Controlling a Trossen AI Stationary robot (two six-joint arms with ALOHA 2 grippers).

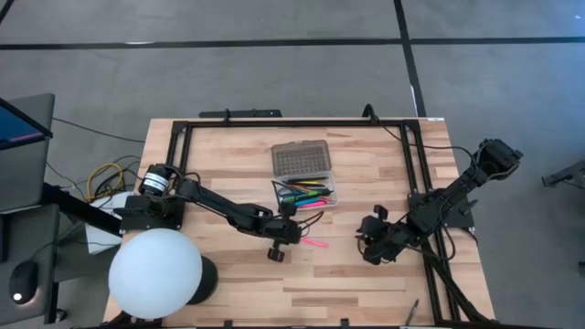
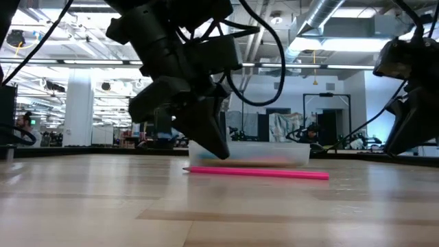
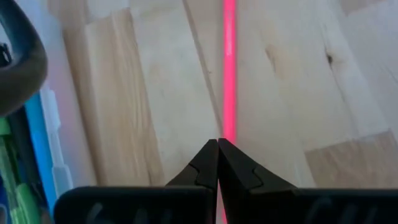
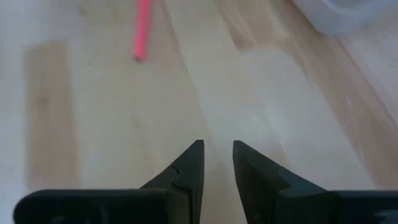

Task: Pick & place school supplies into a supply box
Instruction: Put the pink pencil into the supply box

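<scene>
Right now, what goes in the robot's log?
left gripper: shut above pink pencil | right gripper: open, waiting | box: open, partly filled

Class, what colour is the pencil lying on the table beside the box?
Bright pink. The pencil shows best in the low view, lying flat on the table.

table [image 1: 366,274]: pale wood planks, smooth, faint sheen | supply box [image 1: 328,196]: clear plastic tray, grey-tinted grid-textured lid | pink pencil [image 2: 257,173]: smooth, matt | white sphere [image 1: 155,274]: smooth, matt | table frame [image 1: 302,122]: black metal rails
</scene>
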